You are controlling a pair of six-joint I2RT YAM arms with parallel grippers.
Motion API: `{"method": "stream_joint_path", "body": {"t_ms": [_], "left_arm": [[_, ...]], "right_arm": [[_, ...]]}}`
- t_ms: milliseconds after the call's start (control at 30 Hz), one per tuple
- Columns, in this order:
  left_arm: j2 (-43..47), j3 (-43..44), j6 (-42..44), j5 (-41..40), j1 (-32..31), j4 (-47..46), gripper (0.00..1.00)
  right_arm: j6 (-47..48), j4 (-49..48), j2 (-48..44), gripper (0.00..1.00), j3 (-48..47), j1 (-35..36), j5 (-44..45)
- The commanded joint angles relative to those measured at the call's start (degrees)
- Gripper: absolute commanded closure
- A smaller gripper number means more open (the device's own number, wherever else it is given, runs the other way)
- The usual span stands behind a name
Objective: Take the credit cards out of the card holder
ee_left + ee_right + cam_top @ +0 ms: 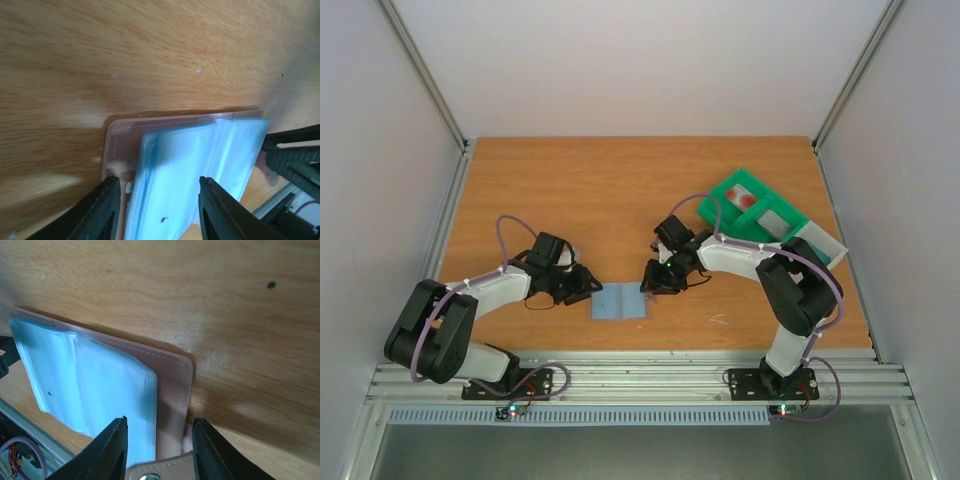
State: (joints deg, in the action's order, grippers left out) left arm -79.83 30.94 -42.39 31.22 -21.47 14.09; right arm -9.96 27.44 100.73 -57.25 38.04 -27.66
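Note:
The card holder [620, 303] lies spread open near the table's front edge, its light blue sleeves [200, 155] facing up on a tan cover [172, 385]. No card shows in those sleeves. My left gripper [586, 286] is open at the holder's left end, and in the left wrist view that gripper [160, 187] straddles the sleeve stack. My right gripper [651, 279] is open at the right end. In the right wrist view this gripper [159, 425] spans the cover's edge and a tan snap strap [160, 471]. A red card [745, 198] and a grey card [780, 222] lie in the green tray.
The green compartmented tray [710, 211] sits at the back right, behind the right arm. A metal rail [640, 375] runs along the table's near edge. White walls enclose the table on three sides.

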Motion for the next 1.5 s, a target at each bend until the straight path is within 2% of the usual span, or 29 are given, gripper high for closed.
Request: {"method": "stream_joint_path", "body": {"t_ms": [0,67,167,233,300,533,667,733,933,1067,1200,1333,1467], "left_arm": [[-1.31,-1.32,-1.16,1.88,0.0,-5.39,0.59],[-1.27,-1.47,-1.5,2.73,-0.04,-6.22,0.65],[-1.64,-1.19,-1.93,3.92,-0.06,-6.9,0.69],[-1.73,-0.98,-2.12,4.86,-0.1,-7.22,0.78],[-1.63,-1.05,-2.42,5.8,-0.06,-7.85,0.83],[-3.2,-2.08,-4.49,9.82,-0.23,-12.58,0.77],[-3.22,-2.34,-6.12,12.31,-0.39,-16.13,0.97],[-3.09,-2.49,-6.95,13.53,-0.41,-18.24,1.0],[-6.74,-5.27,-14.86,18.0,-0.49,-32.58,1.0],[-8.15,-5.09,-15.09,16.6,-0.5,-31.79,0.99],[-5.78,-3.72,-12.12,12.64,-0.5,-23.22,0.94],[-0.82,-1.1,-6.21,6.53,-0.5,-9.89,0.85],[3.59,1.89,-1.52,1.16,-0.5,0.45,0.68]], "right_arm": [[-0.76,-2.57,0.76,0.65,1.53,1.07,0.33],[-1.13,-3.29,0.87,0.66,2.12,1.09,0.49],[-1.48,-4.43,0.63,0.68,3.23,1.17,0.47],[-1.25,-4.43,0.61,0.7,3.61,1.24,0.88],[-1.05,-4.37,0.65,0.71,3.77,1.31,1.31],[-1.33,-5.45,1.35,0.75,3.74,1.27,1.25],[-1.47,-5.84,1.32,0.78,3.79,1.33,1.54],[-1.54,-6.3,1.52,0.8,3.97,1.32,2.09],[-3.02,-10.47,2.1,0.83,5.04,1.27,0.91],[-3.43,-11.31,2.36,0.84,5.31,1.27,1.56],[-2.15,-9.37,2.45,0.84,4.09,1.23,3.12],[-0.4,-6.62,1.23,0.83,2.12,1.21,5.77],[0.6,-3.89,0.75,0.77,-0.22,1.17,6.32]]}}
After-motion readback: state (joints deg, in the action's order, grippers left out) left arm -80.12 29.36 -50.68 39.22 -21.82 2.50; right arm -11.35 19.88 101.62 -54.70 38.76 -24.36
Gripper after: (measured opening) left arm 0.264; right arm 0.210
